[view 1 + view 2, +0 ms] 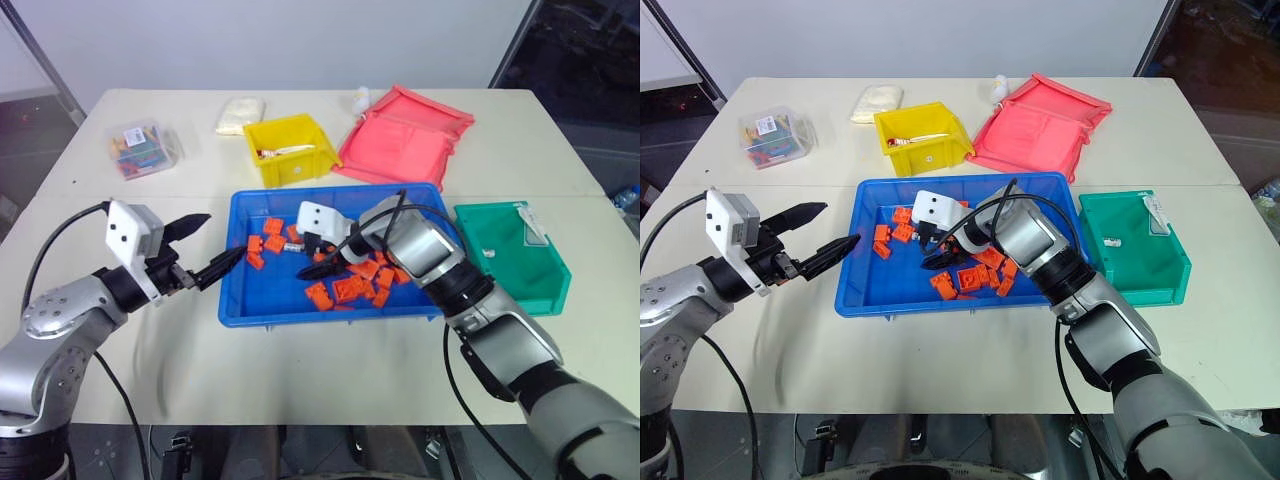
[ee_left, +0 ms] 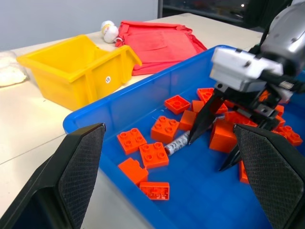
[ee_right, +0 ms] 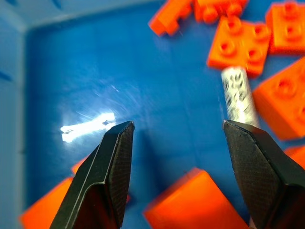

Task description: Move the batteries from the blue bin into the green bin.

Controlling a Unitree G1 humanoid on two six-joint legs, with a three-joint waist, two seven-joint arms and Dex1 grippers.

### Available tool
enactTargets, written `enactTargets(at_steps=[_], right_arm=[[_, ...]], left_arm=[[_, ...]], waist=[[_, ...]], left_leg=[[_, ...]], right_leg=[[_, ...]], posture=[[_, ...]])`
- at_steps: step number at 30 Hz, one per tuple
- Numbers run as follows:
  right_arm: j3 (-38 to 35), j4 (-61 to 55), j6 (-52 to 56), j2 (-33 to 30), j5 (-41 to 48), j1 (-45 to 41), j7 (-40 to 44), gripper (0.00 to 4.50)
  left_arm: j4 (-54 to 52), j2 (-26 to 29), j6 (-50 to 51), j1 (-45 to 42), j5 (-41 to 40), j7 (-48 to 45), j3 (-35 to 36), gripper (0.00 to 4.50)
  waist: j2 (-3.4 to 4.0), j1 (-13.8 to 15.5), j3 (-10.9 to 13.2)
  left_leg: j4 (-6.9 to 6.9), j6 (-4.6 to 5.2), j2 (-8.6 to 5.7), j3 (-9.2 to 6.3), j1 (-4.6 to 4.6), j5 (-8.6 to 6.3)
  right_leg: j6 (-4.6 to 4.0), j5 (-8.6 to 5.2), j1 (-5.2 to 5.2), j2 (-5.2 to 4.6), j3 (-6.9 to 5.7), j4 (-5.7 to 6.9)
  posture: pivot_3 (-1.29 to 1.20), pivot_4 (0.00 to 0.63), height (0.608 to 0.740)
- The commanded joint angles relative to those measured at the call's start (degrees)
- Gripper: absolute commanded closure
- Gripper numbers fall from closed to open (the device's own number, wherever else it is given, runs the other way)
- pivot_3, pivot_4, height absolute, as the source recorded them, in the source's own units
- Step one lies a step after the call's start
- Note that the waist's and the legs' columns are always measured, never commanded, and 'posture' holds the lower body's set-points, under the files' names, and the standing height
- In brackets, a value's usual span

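Note:
The blue bin (image 1: 275,305) sits mid-table with several orange bricks (image 2: 164,128) scattered inside. One of the batteries (image 2: 177,142), a slim silver-grey cylinder with dark markings, lies on the bin floor among them. My right gripper (image 1: 312,258) hangs open low inside the bin. The battery (image 3: 237,93) lies just beyond one of its fingertips (image 3: 248,143), outside the gap between them. Left of the bin, my left gripper (image 1: 222,237) is open, empty, and pointing at the bin's left wall. The green bin (image 1: 520,290) stands to the right of the blue bin, with a small pale piece (image 1: 489,252) on its floor.
A yellow bin (image 1: 290,150) stands just behind the blue bin, and a pink-red flat tray (image 1: 405,135) lies behind to the right. A clear box of coloured bits (image 1: 143,148) and a pale bag (image 1: 240,115) sit at the back left. A white packet (image 1: 530,225) rests in the green bin's far corner.

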Motion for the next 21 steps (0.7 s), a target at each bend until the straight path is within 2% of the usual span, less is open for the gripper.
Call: enactTargets(at_steps=[1, 13, 21], right_arm=[[-1.2, 1.5, -2.9, 0.6, -1.0, -2.7, -1.0, 1.47], [-2.6, 0.3, -3.7, 0.6, -1.3, -4.3, -0.7, 1.47], [-1.4, 11.5, -10.7, 4.8, -3.6, -6.3, -2.4, 1.47]], left_arm=[[-1.8, -0.2, -1.1, -0.4, -0.2, 0.3, 0.7, 0.0], [-1.6, -0.6, -1.1, -0.8, -0.1, 0.0, -0.1, 0.0], [-1.9, -1.1, -1.1, -0.9, 0.0, 0.2, -0.6, 0.0]], waist=[[0.0, 0.0, 0.0], [0.0, 0.0, 0.0], [0.0, 0.0, 0.0]], left_leg=[[0.0, 0.0, 0.0, 0.01, 0.0, 0.0], [-0.01, 0.0, 0.0, 0.0, 0.0, 0.0], [-0.01, 0.0, 0.01, 0.0, 0.0, 0.0]], right_leg=[[0.0, 0.0, 0.0, -0.01, 0.0, 0.0], [0.0, 0.0, 0.0, 0.0, 0.0, 0.0], [0.0, 0.0, 0.0, 0.02, 0.0, 0.0]], posture=[[0.0, 0.15, 0.74], [0.0, 0.15, 0.74], [0.0, 0.15, 0.74]])
